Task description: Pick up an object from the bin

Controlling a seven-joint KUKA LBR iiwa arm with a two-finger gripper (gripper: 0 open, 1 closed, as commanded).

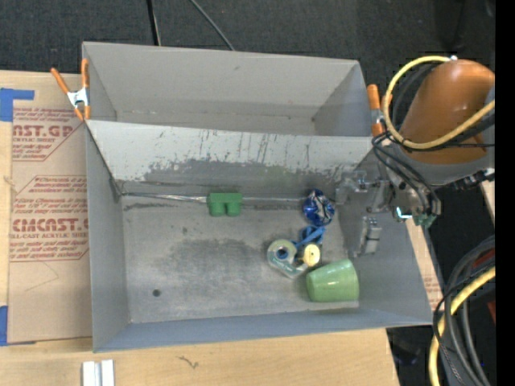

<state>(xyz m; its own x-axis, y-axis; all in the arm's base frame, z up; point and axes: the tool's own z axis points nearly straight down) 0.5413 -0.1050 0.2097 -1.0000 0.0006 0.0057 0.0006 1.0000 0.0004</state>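
My gripper [362, 213] hangs by the bin's right wall, open, with nothing between its fingers. Just left of it lies a crumpled blue wrapper-like thing [318, 207], with a blue strip [311, 236] trailing down from it. Below that sit a white and blue ring-shaped thing [282, 254] and a small yellow disc [311, 255], touching each other. A pale green cup [332, 282] lies on its side near the front right corner, below the gripper and a little to its left.
A green block [224, 204] rests alone at the back of the bin floor, left of centre. The left half of the floor is bare metal. The arm with its orange cover and cables reaches in over the right rim.
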